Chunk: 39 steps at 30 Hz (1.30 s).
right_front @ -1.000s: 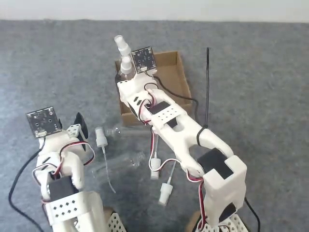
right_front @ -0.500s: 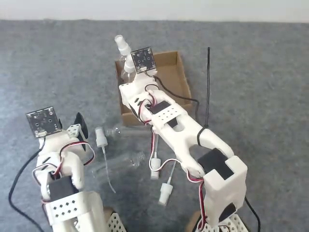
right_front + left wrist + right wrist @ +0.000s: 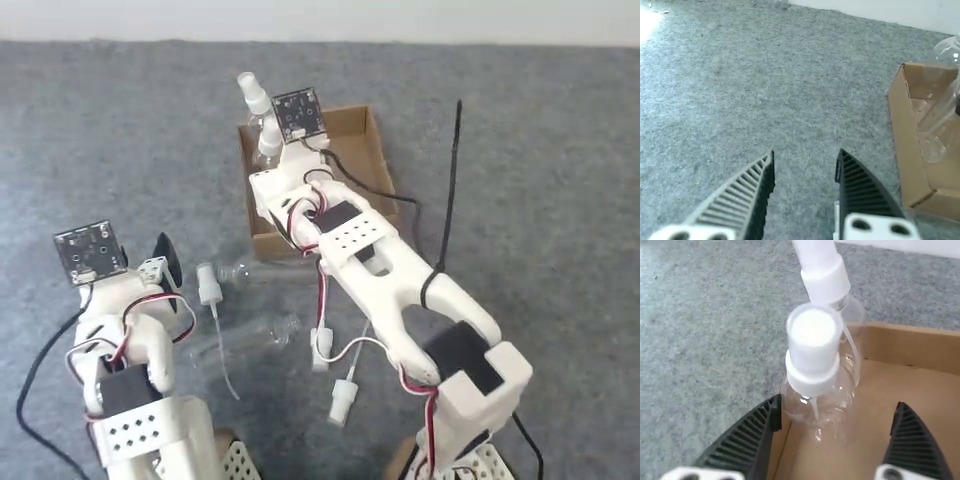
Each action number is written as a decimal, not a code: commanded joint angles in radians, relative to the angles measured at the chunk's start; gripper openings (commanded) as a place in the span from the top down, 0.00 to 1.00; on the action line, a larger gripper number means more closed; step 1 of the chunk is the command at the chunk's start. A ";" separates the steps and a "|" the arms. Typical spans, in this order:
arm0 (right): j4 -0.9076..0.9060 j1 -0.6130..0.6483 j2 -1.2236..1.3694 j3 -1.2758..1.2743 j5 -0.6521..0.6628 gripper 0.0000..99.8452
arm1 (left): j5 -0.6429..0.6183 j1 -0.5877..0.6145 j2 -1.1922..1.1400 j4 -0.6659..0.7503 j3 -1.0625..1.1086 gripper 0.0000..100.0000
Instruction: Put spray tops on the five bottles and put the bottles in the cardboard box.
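Two of the five bottles look finished. A clear plastic bottle with a white spray top (image 3: 815,390) stands upright in the shallow brown cardboard box (image 3: 350,150), at the box's 11 o'clock corner. A second clear capped bottle (image 3: 850,310) stands just behind it towards 12 o'clock, against the same corner. The right gripper (image 3: 837,405) hangs over that corner with its black ribbed jaws spread wide. The nearer bottle sits between them, close to one jaw, and is not clamped, so I judge it already set down. The rest of the work lies on the grey carpet at about 6 o'clock from the box. An uncapped clear bottle (image 3: 243,270) lies on its side there, and a second uncapped clear bottle (image 3: 255,335) lies nearer the arm bases. Three loose white spray tops are around them: one with a long dip tube (image 3: 207,284), one beside the right arm (image 3: 321,346), and one closest to the bases (image 3: 343,398). A fifth bottle cannot be made out. The left gripper (image 3: 805,154), at 8 o'clock, has its jaws apart above bare carpet and holds nothing.
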<state>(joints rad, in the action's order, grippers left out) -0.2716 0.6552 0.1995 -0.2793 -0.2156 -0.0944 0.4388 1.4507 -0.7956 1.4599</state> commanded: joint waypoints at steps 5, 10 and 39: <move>-0.179 -0.005 -0.183 0.028 -0.005 0.70 | 0.006 0.006 0.014 0.029 -0.008 0.81; -0.315 -0.005 -0.272 0.028 -0.005 0.70 | 0.006 0.006 0.014 0.029 -0.008 0.81; -0.990 -0.005 -0.625 0.031 0.259 0.70 | -0.002 0.086 0.014 0.034 -0.013 0.81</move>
<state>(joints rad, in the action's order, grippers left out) -1.1646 0.6552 -0.3636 -0.2793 -0.0621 -0.0944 0.5201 1.4507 -0.7956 1.4599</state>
